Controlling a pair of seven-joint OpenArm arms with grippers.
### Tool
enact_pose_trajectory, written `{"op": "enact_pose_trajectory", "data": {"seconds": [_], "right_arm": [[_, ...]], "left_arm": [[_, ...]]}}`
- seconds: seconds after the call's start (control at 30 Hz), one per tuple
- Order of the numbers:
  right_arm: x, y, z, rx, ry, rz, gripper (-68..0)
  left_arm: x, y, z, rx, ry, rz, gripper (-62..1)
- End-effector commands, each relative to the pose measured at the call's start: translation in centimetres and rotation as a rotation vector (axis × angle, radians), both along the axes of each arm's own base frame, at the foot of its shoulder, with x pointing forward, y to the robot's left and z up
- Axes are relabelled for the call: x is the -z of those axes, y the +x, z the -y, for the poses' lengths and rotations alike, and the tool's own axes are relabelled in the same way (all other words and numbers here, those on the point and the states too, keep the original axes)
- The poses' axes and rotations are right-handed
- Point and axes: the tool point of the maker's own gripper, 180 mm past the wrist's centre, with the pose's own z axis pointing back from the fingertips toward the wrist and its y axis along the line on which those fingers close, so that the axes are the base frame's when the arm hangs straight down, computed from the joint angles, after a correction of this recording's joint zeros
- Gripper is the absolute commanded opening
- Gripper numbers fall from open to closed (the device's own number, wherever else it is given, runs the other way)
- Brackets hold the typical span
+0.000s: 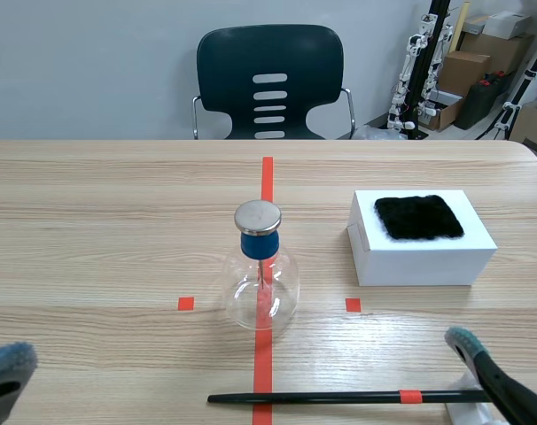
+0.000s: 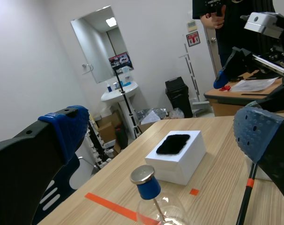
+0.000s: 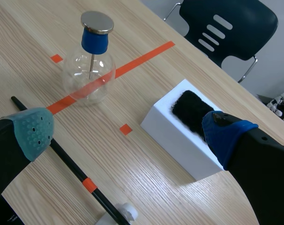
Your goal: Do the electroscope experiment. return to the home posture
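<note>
Black left end effector (image 2: 160, 136), fingers apart, sits left of the glass flask (image 1: 261, 274) on the desk (image 1: 91, 221); a metal stem hangs inside the flask. Right of the flask: black rod (image 1: 339, 397), white box (image 1: 424, 264) bearing black fur (image 1: 419, 217), and right end effector (image 3: 129, 132), fingers apart.

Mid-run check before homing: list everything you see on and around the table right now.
electroscope flask: 1, clear glass, blue stopper, metal cap, on the centre tape line
white box: 1, white, beside the flask on the right arm's side
fur patch: 1, black, on top of the box
rod: 1, black with an orange-red band, lying flat at the table's near edge
table: 1, light wood
chair: 1, dark, behind the table
person: 1, dark clothes, background of the left wrist view
left gripper: 1, black, open, empty
right gripper: 1, black, open, empty
</note>
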Motion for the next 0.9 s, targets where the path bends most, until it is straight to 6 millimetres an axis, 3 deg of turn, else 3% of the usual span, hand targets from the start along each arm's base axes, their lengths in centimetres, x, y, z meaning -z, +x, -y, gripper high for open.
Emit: {"op": "enact_pose_trajectory", "data": {"seconds": [0.0, 0.43, 0.87], "right_arm": [[-0.4, -0.2, -0.5, -0.013, 0.014, 0.013, 0.4], [-0.5, -0.3, -1.3, -0.028, 0.031, 0.021, 0.4], [-0.9, 0.4, -1.3, -0.028, 0.031, 0.049, 0.4]], "left_arm": [[-0.8, 0.2, 0.0, -0.004, -0.018, 0.022, 1.4], [-0.5, 1.6, -0.1, -0.054, 0.038, 0.056, 1.4], [-0.5, 1.6, 0.0, -0.055, 0.039, 0.057, 1.4]]}}
